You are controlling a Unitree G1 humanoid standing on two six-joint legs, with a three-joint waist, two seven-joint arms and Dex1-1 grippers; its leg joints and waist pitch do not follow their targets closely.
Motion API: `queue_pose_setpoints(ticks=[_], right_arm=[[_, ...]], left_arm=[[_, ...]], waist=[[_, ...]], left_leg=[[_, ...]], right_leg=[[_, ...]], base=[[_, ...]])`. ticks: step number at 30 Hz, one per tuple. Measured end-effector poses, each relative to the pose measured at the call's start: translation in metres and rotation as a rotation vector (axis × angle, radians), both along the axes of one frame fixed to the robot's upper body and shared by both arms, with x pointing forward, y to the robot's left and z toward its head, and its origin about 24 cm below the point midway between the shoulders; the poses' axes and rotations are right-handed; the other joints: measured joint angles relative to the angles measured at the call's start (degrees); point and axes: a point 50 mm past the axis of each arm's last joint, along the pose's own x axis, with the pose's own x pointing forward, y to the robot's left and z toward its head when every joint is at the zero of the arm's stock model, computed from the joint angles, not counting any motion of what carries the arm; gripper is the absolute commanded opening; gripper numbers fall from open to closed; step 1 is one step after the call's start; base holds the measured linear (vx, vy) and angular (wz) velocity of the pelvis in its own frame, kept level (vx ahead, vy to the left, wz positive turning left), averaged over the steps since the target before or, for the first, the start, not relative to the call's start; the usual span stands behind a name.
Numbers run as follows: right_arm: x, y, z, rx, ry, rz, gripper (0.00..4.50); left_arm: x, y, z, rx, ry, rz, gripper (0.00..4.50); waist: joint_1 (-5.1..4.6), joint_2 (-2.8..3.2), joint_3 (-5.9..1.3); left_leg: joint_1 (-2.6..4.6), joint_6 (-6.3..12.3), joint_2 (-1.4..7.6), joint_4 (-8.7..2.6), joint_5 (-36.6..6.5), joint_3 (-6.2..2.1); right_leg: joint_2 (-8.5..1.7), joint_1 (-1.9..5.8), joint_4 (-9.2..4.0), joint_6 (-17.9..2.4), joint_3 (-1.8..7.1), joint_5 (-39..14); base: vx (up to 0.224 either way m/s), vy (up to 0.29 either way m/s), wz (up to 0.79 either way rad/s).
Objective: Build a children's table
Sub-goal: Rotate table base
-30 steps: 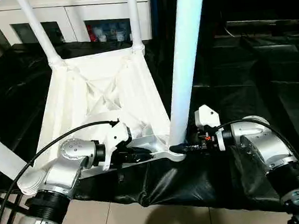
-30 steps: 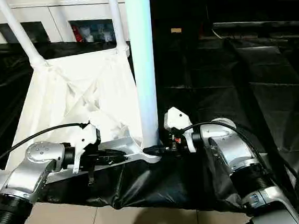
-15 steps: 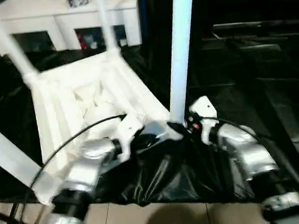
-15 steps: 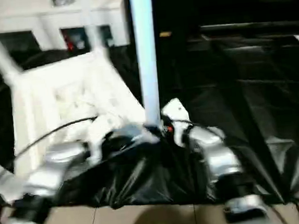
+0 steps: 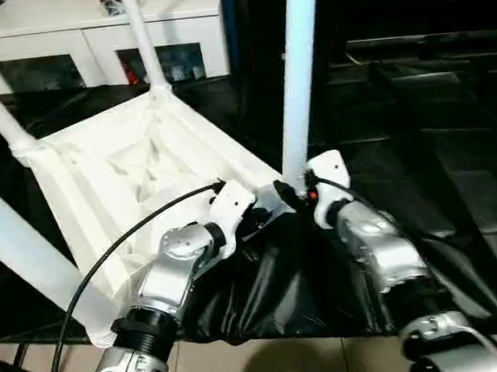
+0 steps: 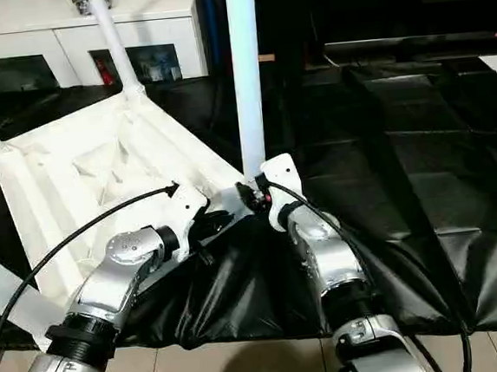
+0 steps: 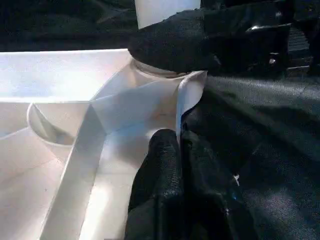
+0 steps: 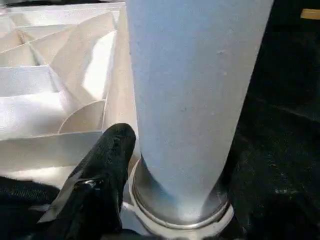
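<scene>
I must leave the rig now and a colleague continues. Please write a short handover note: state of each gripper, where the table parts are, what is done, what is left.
Left gripper: shut on the tabletop's rim beside the near corner socket.
Right gripper: around the base of the near leg; one finger beside the leg, no firm clamp visible.
Tabletop lies underside up on the black sheet.
Done: four legs stand in the corner sockets.
Left: check that the near leg is fully seated, then turn the table upright.

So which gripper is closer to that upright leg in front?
Right. The right gripper sits around the leg at its base; the left gripper pinches the tabletop rim beside that socket.
</scene>
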Motion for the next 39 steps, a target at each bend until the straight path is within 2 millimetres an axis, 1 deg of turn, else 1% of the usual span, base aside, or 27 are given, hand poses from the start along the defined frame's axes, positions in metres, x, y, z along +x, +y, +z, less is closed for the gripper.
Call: queue_pose_setpoints(ticks=[1, 2, 4, 5, 7, 9, 11, 13, 15, 16, 19, 23, 25, 28, 32, 33, 34, 35, 36, 37, 39], right_arm=[[-0.001, -0.004, 0.001, -0.007, -0.003, 0.022, 3.24], [-0.003, -0.009, 0.001, -0.012, -0.002, 0.041, 3.24], [-0.005, -0.017, 0.002, -0.016, -0.003, 0.071, 3.56], [-0.006, -0.02, 0.003, -0.018, -0.003, 0.083, 3.58], [-0.012, -0.034, 0.003, -0.042, 0.002, 0.124, 3.61], [-0.017, -0.048, -0.001, -0.06, 0.04, 0.15, 3.94], [-0.022, -0.058, -0.004, -0.065, 0.061, 0.171, 4.01], [-0.028, -0.076, -0.01, -0.099, 0.1, 0.177, 4.24], [-0.031, -0.092, -0.009, -0.117, 0.111, 0.161, 4.39], [-0.032, -0.097, -0.009, -0.123, 0.113, 0.157, 4.44], [-0.04, -0.105, -0.006, -0.112, 0.117, 0.204, 4.48], [-0.044, -0.101, -0.001, -0.078, 0.109, 0.269, 4.48], [-0.044, -0.1, 0.003, -0.074, 0.102, 0.29, 4.48], [-0.046, -0.093, 0.009, -0.07, 0.087, 0.356, 4.48], [-0.054, -0.082, 0.008, -0.058, 0.098, 0.441, 4.48], [-0.057, -0.079, 0.008, -0.055, 0.109, 0.469, 4.5], [-0.058, -0.076, 0.009, -0.056, 0.108, 0.491, 4.5], [-0.058, -0.074, 0.01, -0.056, 0.109, 0.509, 4.5], [-0.06, -0.073, 0.012, -0.06, 0.108, 0.537, 4.5], [-0.063, -0.073, 0.013, -0.062, 0.11, 0.555, 4.5], [-0.066, -0.07, 0.013, -0.057, 0.119, 0.583, 4.5]], left_arm=[[0.0, -0.001, 0.0, 0.001, -0.004, -0.008, 0.0], [-0.001, -0.002, 0.001, 0.001, -0.008, -0.017, 0.0], [-0.001, -0.004, 0.001, 0.0, -0.015, -0.031, 0.0], [-0.001, -0.005, 0.001, -0.002, -0.019, -0.035, 0.0], [-0.001, -0.007, 0.002, -0.008, -0.027, -0.041, 0.0], [-0.001, -0.007, 0.003, -0.008, -0.034, -0.042, 0.0], [0.0, -0.006, 0.004, -0.007, -0.036, -0.041, 0.0], [0.0, -0.005, 0.004, -0.005, -0.038, -0.044, 0.0], [0.0, -0.004, 0.005, -0.004, -0.037, -0.05, 0.0], [0.0, -0.004, 0.004, -0.005, -0.036, -0.05, 0.0], [-0.001, -0.003, 0.004, -0.009, -0.032, -0.061, 0.0], [-0.004, 0.003, 0.004, -0.018, -0.025, -0.094, 0.0], [-0.007, 0.006, 0.005, -0.022, -0.016, -0.139, 0.0], [-0.009, 0.013, 0.005, -0.016, -0.011, -0.179, 0.0], [-0.008, 0.017, 0.007, -0.004, -0.032, -0.171, 0.0], [-0.007, 0.02, 0.008, -0.005, -0.034, -0.158, 0.27], [-0.006, 0.022, 0.008, -0.006, -0.035, -0.15, 0.27], [-0.006, 0.023, 0.008, -0.016, -0.028, -0.138, 0.44], [-0.005, 0.025, 0.012, -0.061, -0.025, -0.115, 0.44], [-0.004, 0.026, 0.021, -0.102, -0.047, -0.101, 0.44], [-0.003, 0.03, 0.042, -0.172, -0.11, -0.079, 0.71]], waist=[[0.07, 0.0, 0.0], [0.23, 0.0, 0.0], [0.48, 0.01, 0.0], [0.61, 0.0, 0.0], [0.96, -0.1, 0.04], [1.2, -0.21, 0.09], [1.33, -0.22, 0.1], [1.62, -0.17, 0.1], [1.6, -0.12, 0.07], [1.56, -0.09, 0.06], [1.64, 0.02, 0.02], [1.59, 0.21, -0.01], [1.84, 0.23, -0.02], [2.36, 0.23, -0.02], [2.52, 0.2, 0.0], [2.51, 0.17, 0.02], [2.26, 0.16, 0.03], [2.0, 0.17, 0.03], [1.84, 0.15, 0.04], [1.89, 0.13, 0.04], [1.85, 0.19, -0.04]], left_leg=[[-0.04, 0.0, 0.0, -0.01, 0.0, 0.0], [-0.09, 0.01, 0.0, -0.03, -0.01, 0.0], [-0.17, 0.01, 0.01, -0.07, 0.0, 0.01], [-0.2, 0.01, 0.02, -0.11, 0.0, 0.0], [-0.3, 0.02, 0.04, -0.13, 0.0, 0.0], [-0.38, 0.02, 0.07, -0.13, 0.0, 0.01], [-0.73, 0.03, 0.08, -0.12, 0.01, 0.01], [-0.8, 0.06, 0.09, -0.08, 0.03, 0.0], [-0.84, 0.11, 0.1, -0.08, 0.06, 0.0], [-0.84, 0.12, 0.12, -0.08, 0.06, 0.0], [-0.84, 0.17, 0.24, -0.09, 0.1, -0.06], [-0.86, 0.33, 0.54, -0.09, 0.2, -0.04], [-0.88, 0.34, 0.68, -0.08, 0.21, -0.01], [-0.97, 0.34, 0.71, -0.02, 0.22, 0.04], [-1.11, 0.34, 0.7, 0.08, 0.22, 0.06], [-1.12, 0.34, 0.7, 0.08, 0.22, 0.06], [-1.13, 0.35, 0.71, 0.08, 0.22, 0.07], [-1.12, 0.35, 0.71, 0.08, 0.22, 0.07], [-1.14, 0.34, 0.73, 0.08, 0.22, 0.07], [-1.15, 0.34, 0.76, 0.08, 0.22, 0.04], [-1.07, 0.34, 0.76, 0.07, 0.22, 0.05]], right_leg=[[0.0, -0.01, 0.0, 0.0, 0.0, 0.0], [0.0, -0.01, 0.0, 0.0, 0.0, 0.0], [0.0, -0.02, 0.03, -0.01, 0.0, 0.02], [0.0, -0.02, 0.04, -0.03, 0.0, 0.03], [0.0, -0.05, 0.06, -0.03, -0.01, 0.04], [0.01, -0.1, 0.07, -0.13, -0.04, 0.1], [0.01, -0.19, 0.06, -0.13, -0.07, 0.1], [0.0, -0.29, 0.05, -0.12, -0.1, 0.1], [0.0, -0.37, 0.06, -0.16, -0.13, 0.14], [0.0, -0.37, 0.06, -0.2, -0.15, 0.16], [0.0, -0.36, 0.07, -0.24, -0.42, 0.19], [0.03, -0.36, 0.07, -0.32, -0.76, 0.24], [0.03, -0.36, 0.07, -0.32, -0.9, 0.23], [0.01, -0.36, 0.06, -0.31, -0.9, 0.22], [-0.02, -0.39, 0.0, -0.32, -0.88, 0.23], [-0.02, -0.41, 0.0, -0.33, -0.88, 0.23], [-0.02, -0.43, 0.01, -0.33, -0.88, 0.24], [-0.02, -0.43, 0.02, -0.33, -0.89, 0.24], [-0.01, -0.47, 0.04, -0.33, -0.89, 0.24], [0.0, -0.46, 0.04, -0.34, -0.92, 0.24], [0.01, -0.38, 0.04, -0.34, -0.92, 0.23]], base=[[0.0, 0.0, 0.0], [0.0, 0.0, 0.0], [0.0, 0.0, 0.0], [0.0, 0.0, 0.0], [0.0, 0.0, 0.0], [0.0, 0.0, 0.0], [0.0, 0.0, 0.0], [0.0, 0.0, 0.0], [0.0, 0.0, 0.0], [0.0, 0.0, 0.0], [0.0, 0.0, 0.0], [0.0, 0.0, 0.0], [0.0, 0.0, 0.0], [0.0, 0.0, 0.0], [0.0, 0.0, 0.0], [0.0, 0.0, 0.0], [0.0, 0.0, 0.0], [0.0, 0.0, 0.0], [0.0, 0.0, 0.0], [0.0, 0.0, 0.0], [0.0, 0.0, 0.0]])
